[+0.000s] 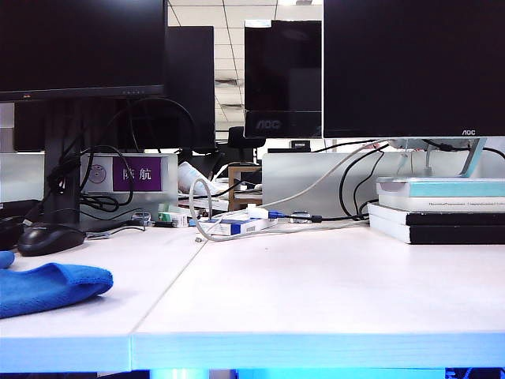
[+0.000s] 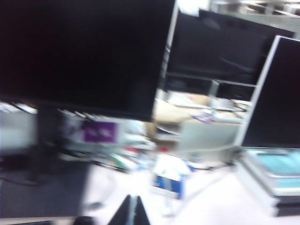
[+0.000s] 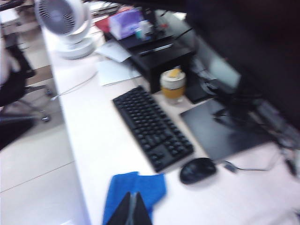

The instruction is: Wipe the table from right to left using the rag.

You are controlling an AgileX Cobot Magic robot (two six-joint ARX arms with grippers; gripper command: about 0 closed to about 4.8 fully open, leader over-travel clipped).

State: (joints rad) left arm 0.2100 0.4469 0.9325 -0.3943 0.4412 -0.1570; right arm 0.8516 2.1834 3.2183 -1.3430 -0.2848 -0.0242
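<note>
The blue rag [image 1: 47, 288] lies at the table's [image 1: 316, 292] far left beside a black mouse [image 1: 50, 238], so wiping looks finished. The left gripper [image 2: 131, 211] and right gripper [image 3: 131, 210] hang above, shut, holding nothing.

An office: desk monitors [image 1: 410, 67], keyboard [image 3: 152, 126], mouse [image 1: 50, 238], cables, ceiling-tile grid.

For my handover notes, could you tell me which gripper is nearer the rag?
Right. The right gripper hangs shut high over the table, the rag in its view; the left gripper, also shut, faces the monitors, no rag in its view.
</note>
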